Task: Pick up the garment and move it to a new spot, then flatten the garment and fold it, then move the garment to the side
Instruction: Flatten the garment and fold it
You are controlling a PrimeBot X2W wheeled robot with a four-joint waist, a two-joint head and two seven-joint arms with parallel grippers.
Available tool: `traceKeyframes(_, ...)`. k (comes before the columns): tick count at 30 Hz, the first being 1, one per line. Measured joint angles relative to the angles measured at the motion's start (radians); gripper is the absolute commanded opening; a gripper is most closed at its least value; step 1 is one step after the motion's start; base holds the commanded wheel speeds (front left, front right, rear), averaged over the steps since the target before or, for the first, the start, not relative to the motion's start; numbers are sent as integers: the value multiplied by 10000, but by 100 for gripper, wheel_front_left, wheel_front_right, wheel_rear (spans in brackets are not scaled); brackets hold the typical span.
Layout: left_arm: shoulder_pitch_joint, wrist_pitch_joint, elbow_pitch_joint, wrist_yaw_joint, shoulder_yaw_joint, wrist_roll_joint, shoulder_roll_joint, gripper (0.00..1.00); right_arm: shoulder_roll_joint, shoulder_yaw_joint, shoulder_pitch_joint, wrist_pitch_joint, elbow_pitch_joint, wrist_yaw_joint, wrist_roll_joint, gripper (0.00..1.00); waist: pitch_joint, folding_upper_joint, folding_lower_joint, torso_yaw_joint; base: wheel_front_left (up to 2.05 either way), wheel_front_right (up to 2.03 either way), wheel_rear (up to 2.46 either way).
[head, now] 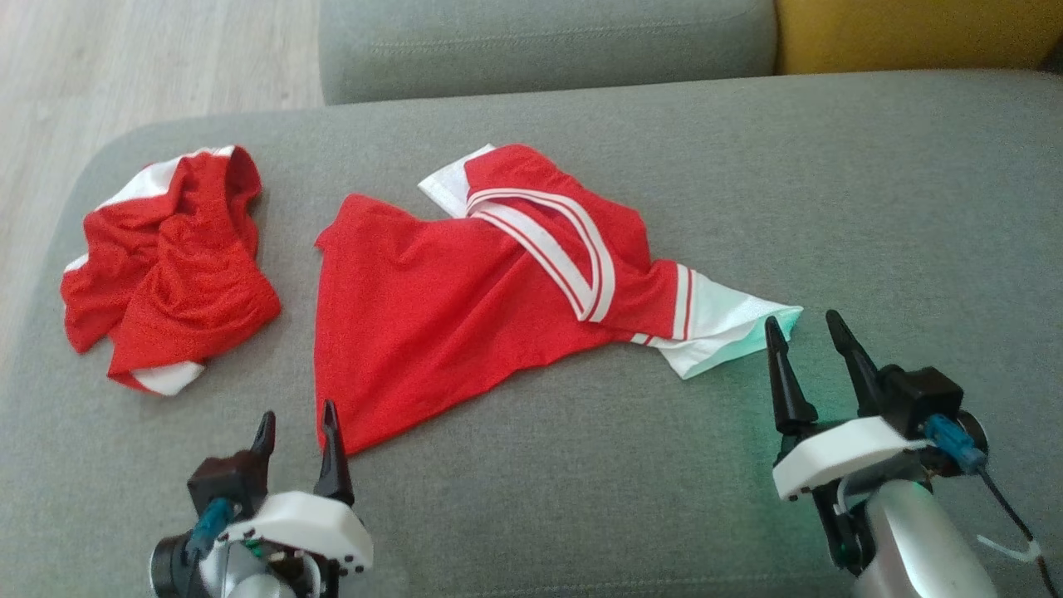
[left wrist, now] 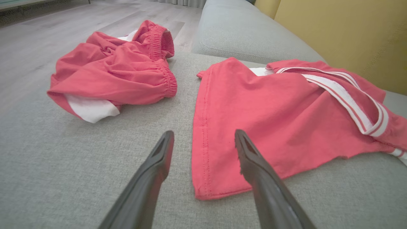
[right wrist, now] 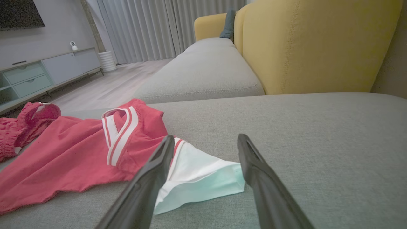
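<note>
Both spread, empty, left hand (head: 299, 411), right hand (head: 802, 317), shirt (head: 432, 307) lying crosswise, hem leftward

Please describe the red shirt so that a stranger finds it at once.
On the grey sofa seat lie two red garments. The shirt is the one nearer the middle, spread fairly flat. Unlike the crumpled shorts, it has a white striped V-collar.

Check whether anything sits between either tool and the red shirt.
Nothing visible does. The open left tool is at the hem corner of the red shirt, the open right tool at its white sleeve. The crumpled red shorts lie apart, to its left.
</note>
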Motion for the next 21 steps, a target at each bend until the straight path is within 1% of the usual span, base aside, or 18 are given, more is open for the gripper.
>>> traceKeyframes(4, 348, 0, -357, -2, 134, 454, 2, 100, 2, -10, 204, 0, -167, 0, 63, 100, -216, 0, 0, -187, 0, 0, 0)
traceKeyframes(11, 767, 0, -531, 15, 207, 717, 2, 100, 2, -2, 510, 0, -267, 0, 61, 100, -390, 0, 0, -370, 0, 0, 0)
traceKeyframes(16, 836, 0, -502, 4, 192, 671, 2, 100, 2, 4, 578, 0, -274, 0, 61, 100, -307, 0, 0, -337, 0, 0, 0)
traceKeyframes(21, 701, 0, -182, -8, 13, 336, 8, 100, 2, 27, 550, 0, -282, 0, 27, 100, 48, 0, 0, -307, 0, 0, 0)
